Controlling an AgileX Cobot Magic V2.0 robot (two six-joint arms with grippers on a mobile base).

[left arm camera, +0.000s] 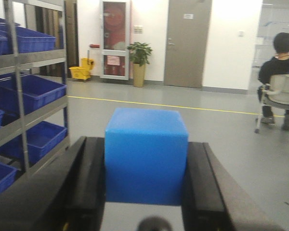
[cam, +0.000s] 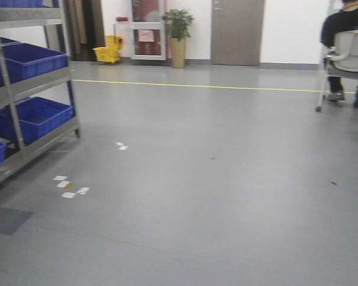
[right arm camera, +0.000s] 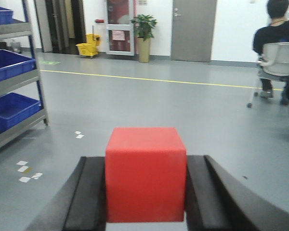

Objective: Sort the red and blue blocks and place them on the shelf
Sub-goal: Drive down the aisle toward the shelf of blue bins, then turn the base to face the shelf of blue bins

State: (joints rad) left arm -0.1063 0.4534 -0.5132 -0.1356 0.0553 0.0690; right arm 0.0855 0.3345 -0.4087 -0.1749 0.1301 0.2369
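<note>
Floor (cam: 227, 196) smooth grey, yellow line (cam: 227, 87) across, shelf (cam: 42, 81) at left

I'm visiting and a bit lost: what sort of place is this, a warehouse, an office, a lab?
Probably a storage or test hall inside a larger building. A metal shelf holds big blue bins, the bare grey floor has a yellow line painted across it, and a yellow mop bucket stands by the far wall.
</note>
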